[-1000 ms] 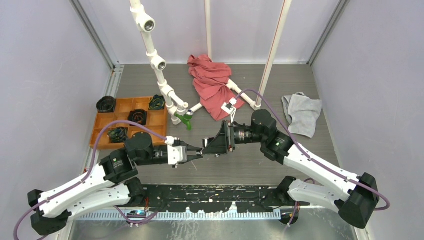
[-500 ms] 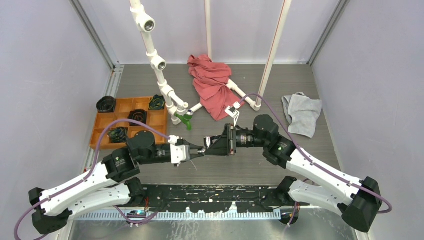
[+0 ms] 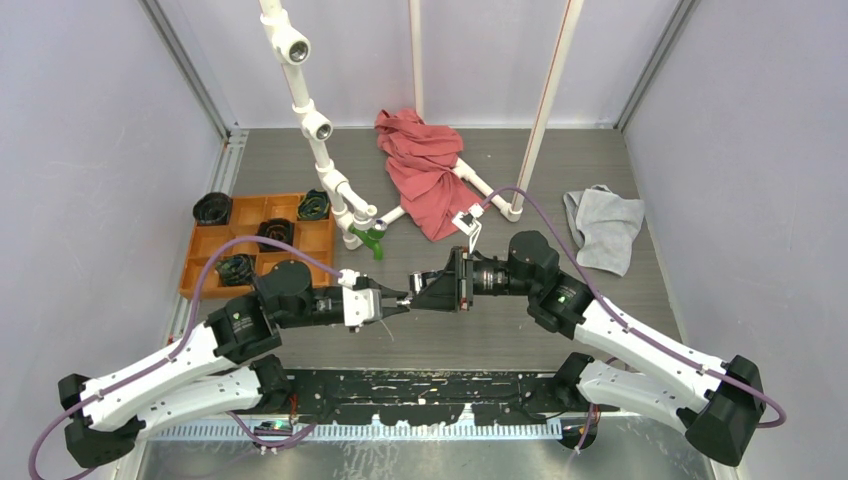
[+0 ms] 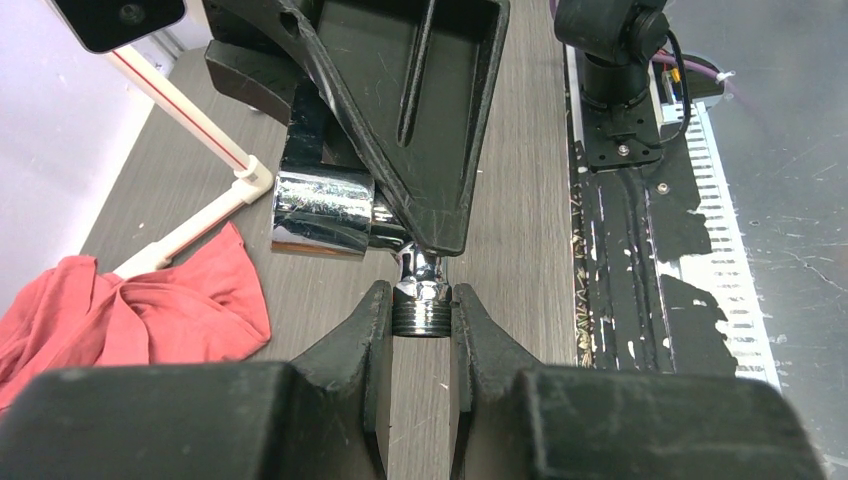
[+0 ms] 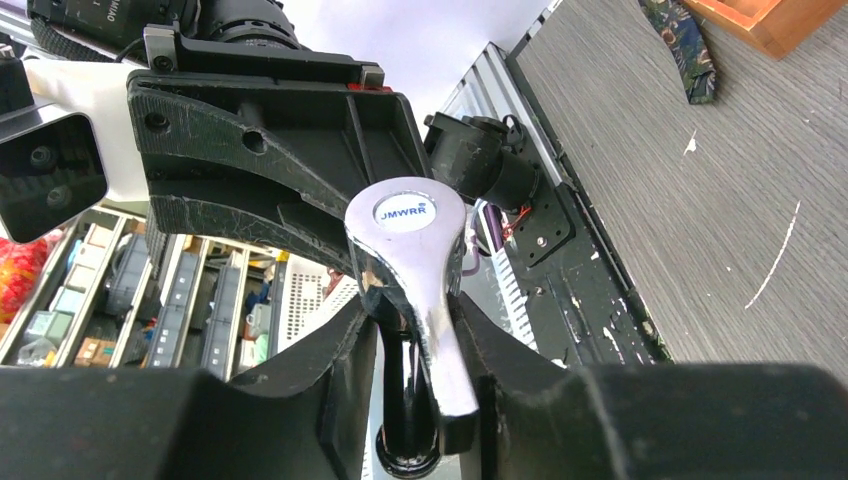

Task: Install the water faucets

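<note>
The silver faucet (image 4: pixel 322 212) hung above mid-table, its threaded end pinched by the left gripper (image 4: pixel 421 300), and the right gripper (image 5: pixel 415 330) had just clamped its handle, likely a handover, with the white pipe (image 3: pixel 320 135) and green tap (image 3: pixel 374 240) at eleven o'clock and the red cloth (image 3: pixel 425 165) at twelve.

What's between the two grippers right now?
The faucet: the left gripper clamps its threaded end, the right gripper grips its handle. Both wrist views show it.
</note>
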Motion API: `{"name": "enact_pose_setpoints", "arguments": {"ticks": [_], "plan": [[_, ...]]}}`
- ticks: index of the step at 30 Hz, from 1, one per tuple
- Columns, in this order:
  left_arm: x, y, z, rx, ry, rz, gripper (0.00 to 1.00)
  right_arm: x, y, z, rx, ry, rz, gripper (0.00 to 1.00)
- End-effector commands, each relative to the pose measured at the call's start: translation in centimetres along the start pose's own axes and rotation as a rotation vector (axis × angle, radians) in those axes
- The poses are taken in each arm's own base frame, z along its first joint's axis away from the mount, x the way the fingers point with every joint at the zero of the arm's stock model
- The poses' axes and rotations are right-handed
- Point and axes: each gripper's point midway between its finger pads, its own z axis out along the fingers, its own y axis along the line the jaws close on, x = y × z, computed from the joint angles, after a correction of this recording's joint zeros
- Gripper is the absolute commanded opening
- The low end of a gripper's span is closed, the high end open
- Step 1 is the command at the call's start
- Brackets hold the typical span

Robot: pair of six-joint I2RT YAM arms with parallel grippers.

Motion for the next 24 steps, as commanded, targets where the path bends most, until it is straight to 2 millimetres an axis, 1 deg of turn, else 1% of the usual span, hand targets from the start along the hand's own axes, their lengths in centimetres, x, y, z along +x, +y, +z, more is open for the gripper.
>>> {"name": "enact_pose_setpoints", "arguments": {"ticks": [1,3,5,6,8,9,10,12,14,15,19,22,24], "plan": [[-4.88,1.47,-0.27,-0.036,-0.145,0.071,0.0,-1.19,1.18,0.2,-0.031,-0.043,-0.047,0.39],[-4.89,1.48,-0.23,-0.036,-0.145,0.068,0.0,-1.23,1.22,0.27,-0.032,-0.042,-0.047,0.42],[-4.95,1.51,-0.23,-0.037,-0.147,0.068,0.0,-1.18,1.19,0.38,-0.035,-0.039,-0.049,0.43],[-4.93,1.51,-0.22,-0.037,-0.147,0.067,0.0,-1.22,1.22,0.4,-0.036,-0.041,-0.051,0.4],[-5.02,1.54,-0.26,-0.039,-0.15,0.068,0.0,-1.2,1.25,0.47,-0.037,-0.039,-0.051,0.33],[-4.99,1.52,-0.23,-0.037,-0.149,0.067,0.0,-1.16,1.23,0.48,-0.038,-0.038,-0.051,0.28],[-4.91,1.51,-0.21,-0.037,-0.147,0.067,0.0,-1.13,1.26,0.5,-0.039,-0.036,-0.052,0.25],[-4.9,1.55,-0.18,-0.039,-0.146,0.066,0.0,-1.0,1.28,0.51,-0.042,-0.03,-0.054,0.26],[-4.94,1.53,-0.19,-0.037,-0.147,0.064,0.0,-0.86,1.27,0.53,-0.044,-0.024,-0.053,0.34],[-4.97,1.55,-0.19,-0.038,-0.148,0.064,0.0,-0.85,1.24,0.56,-0.043,-0.024,-0.052,0.35],[-5.05,1.58,-0.15,-0.039,-0.152,0.064,0.0,-0.7,1.16,0.63,-0.042,-0.018,-0.052,0.36],[-5.08,1.6,-0.11,-0.04,-0.153,0.063,0.0,-0.71,1.14,0.66,-0.041,-0.018,-0.053,0.34],[-5.09,1.65,-0.12,-0.042,-0.153,0.063,0.0,-0.59,1.15,0.69,-0.043,-0.013,-0.051,0.35]]}}
